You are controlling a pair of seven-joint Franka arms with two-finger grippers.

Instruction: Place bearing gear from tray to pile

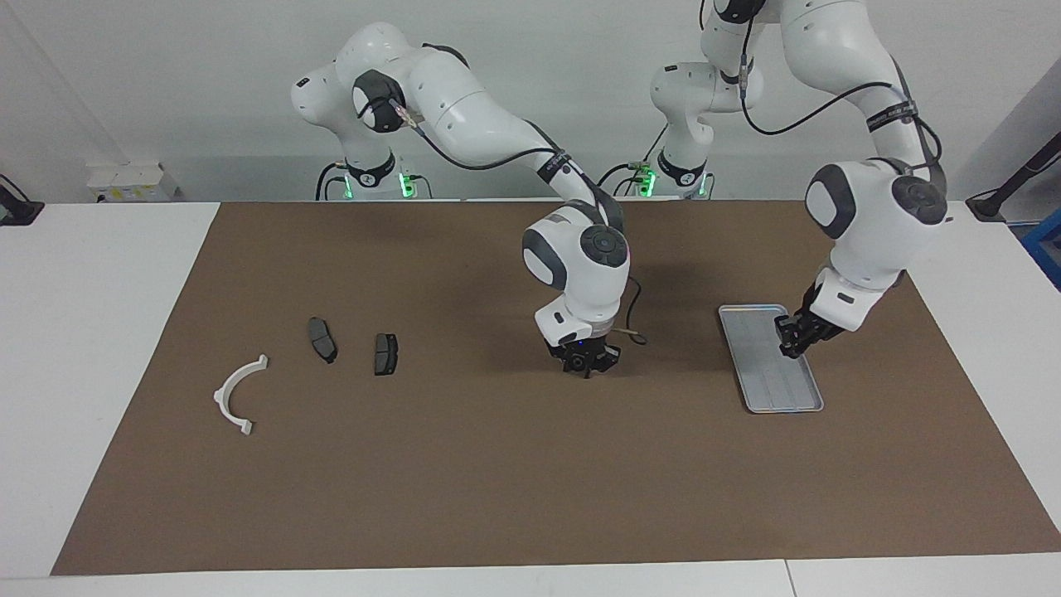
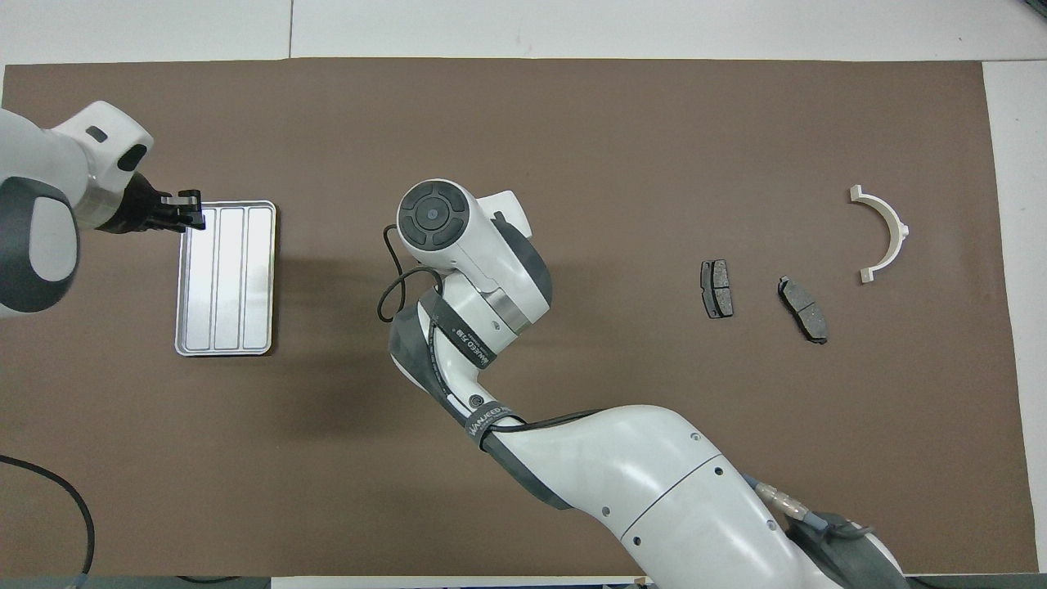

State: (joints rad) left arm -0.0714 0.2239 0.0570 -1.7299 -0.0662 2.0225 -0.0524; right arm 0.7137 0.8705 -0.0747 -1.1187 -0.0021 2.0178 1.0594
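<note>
Silver tray (image 2: 225, 352), left claw (image 2: 195, 218) pressed together over its rim, right claw (image 1: 587, 365) partly open, closing low over mat (image 1: 497, 464), hidden overhead

Tray (image 1: 771, 396) shiny ribbed metal; bracket (image 1: 234, 393) smooth white plastic; mat (image 1: 497, 481) matt brown.

Right end effector (image 1: 587, 365) hidden overhead by wrist

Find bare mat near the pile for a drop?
Bare mat lies between the right gripper and the brake pads, and farther from the robots than the white bracket. Crowded: the left gripper over the tray's rim.
</note>
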